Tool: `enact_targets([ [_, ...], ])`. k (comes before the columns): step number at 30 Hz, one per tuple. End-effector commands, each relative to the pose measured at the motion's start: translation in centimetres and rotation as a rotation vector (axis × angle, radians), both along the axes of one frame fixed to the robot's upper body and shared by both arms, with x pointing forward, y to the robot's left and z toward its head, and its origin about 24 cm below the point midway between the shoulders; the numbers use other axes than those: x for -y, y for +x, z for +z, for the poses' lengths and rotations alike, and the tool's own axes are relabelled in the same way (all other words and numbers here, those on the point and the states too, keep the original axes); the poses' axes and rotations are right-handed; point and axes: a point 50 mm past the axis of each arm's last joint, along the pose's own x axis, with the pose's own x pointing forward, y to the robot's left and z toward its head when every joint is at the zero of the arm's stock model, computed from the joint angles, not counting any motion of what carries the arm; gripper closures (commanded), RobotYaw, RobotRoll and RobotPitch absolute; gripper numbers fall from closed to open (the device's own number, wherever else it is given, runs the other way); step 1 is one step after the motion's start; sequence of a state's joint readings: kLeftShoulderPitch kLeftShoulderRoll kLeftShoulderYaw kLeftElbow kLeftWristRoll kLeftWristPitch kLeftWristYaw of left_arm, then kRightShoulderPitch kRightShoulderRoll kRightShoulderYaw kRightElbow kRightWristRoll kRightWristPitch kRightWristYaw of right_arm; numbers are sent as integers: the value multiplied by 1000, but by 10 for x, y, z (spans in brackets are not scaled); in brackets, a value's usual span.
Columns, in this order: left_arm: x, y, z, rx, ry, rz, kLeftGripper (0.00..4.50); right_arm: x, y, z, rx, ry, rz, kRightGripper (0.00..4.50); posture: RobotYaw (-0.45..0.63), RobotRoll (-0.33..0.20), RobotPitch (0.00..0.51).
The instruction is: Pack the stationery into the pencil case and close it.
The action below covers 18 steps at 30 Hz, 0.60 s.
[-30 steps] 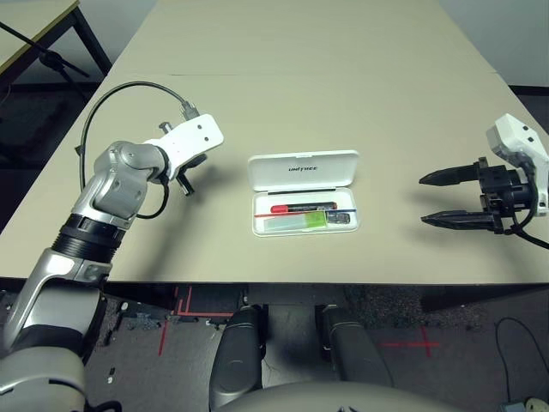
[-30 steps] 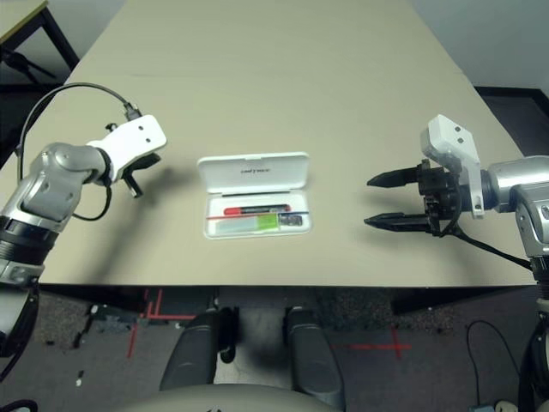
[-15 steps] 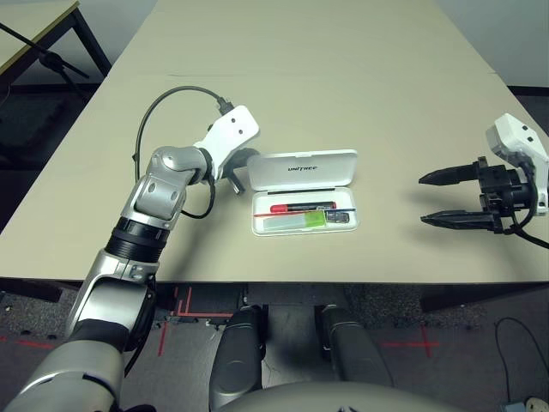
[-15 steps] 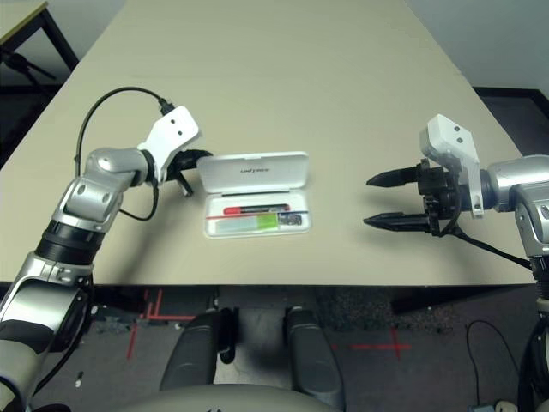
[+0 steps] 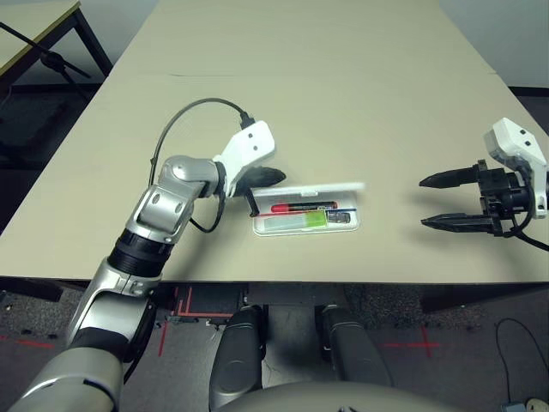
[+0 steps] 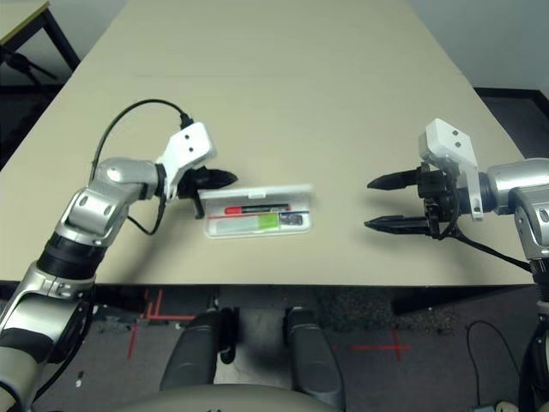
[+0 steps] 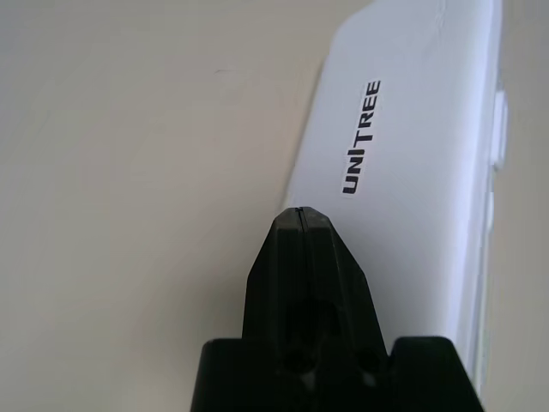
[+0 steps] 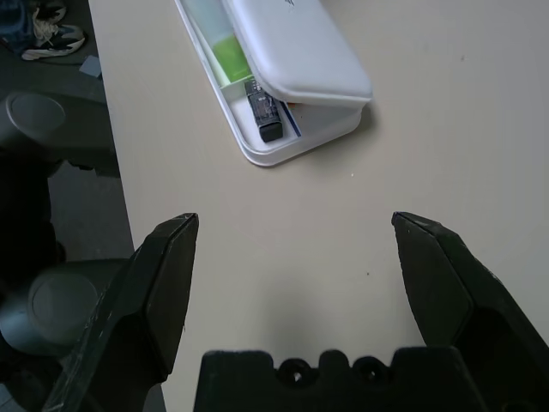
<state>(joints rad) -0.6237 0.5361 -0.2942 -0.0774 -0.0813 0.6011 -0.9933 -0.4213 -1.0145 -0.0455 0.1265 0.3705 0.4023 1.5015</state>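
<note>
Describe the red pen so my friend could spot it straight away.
On the beige table sits a white plastic case with its lid partly raised. Inside, nearest the hinge, lies the red marker with a black end. Unlike the flat white stick with a green end beside it, it is mostly red and black.

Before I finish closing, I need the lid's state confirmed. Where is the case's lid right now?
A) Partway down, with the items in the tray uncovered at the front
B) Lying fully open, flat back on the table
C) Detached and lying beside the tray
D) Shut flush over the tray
A: the lid stands tilted over the back of the tray, and the marker still shows in front of it.
</note>
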Motion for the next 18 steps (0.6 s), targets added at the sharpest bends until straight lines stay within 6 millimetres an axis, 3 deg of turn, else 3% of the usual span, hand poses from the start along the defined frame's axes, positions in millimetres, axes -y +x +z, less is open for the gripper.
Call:
enact_targets([
  [1,8,-11,-17,-82,43,-86,4472,0,0,-6,-15,-15,5,0,1,0,154],
  [9,10,-18,-32,-124,93,-140,4472,1,1,-7,-17,-29,5,0,-1,0,155],
  [18,12,-20,-37,-133,105,-162,4472,2,3,-9,-12,-43,4,0,-4,0,150],
])
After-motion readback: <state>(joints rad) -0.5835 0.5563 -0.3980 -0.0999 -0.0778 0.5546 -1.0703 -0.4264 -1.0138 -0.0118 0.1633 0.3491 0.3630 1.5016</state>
